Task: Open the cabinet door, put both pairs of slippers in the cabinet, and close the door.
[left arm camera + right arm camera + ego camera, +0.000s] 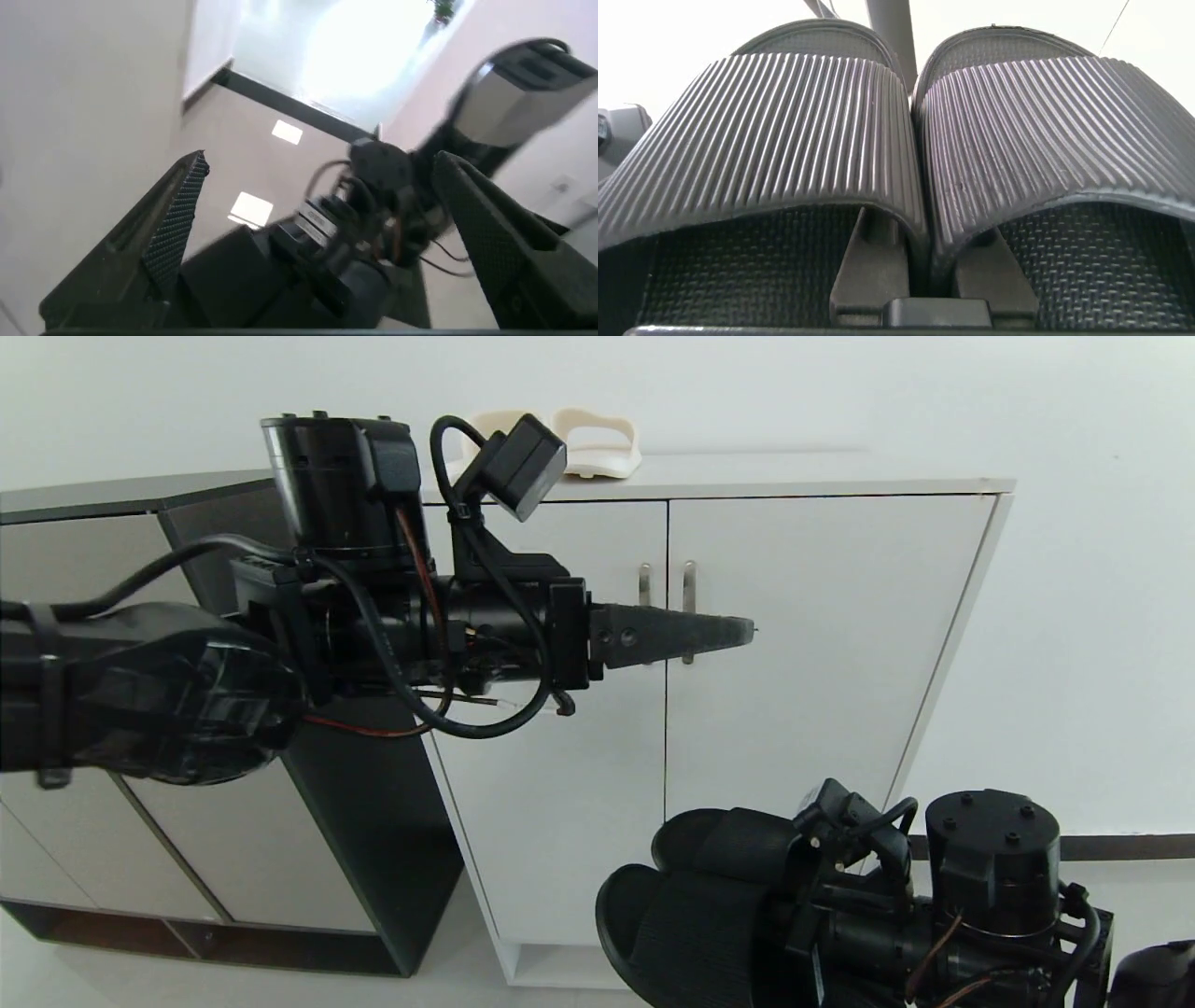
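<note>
Head view: your left claw (742, 630) is level with the two metal handles (689, 581) of the white two-door cabinet (822, 616), whose doors are shut. You cannot tell if it touches them. The cream foam slippers (597, 443) lie on the cabinet top, and the black ribbed slippers (691, 905) hang low before it.
Left wrist view: your left claw's fingers (173, 224) are spread wide with nothing between them.
Right wrist view: your right claw (920, 280) pinches the black pair by their inner edges.

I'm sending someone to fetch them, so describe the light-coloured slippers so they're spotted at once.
Find the white two-door cabinet against the wall, next to a dark cabinet. On its flat top, above the left door, sits a pair of cream slippers. They are pale and up high, whereas the black slippers are held low in front of the doors.
</note>
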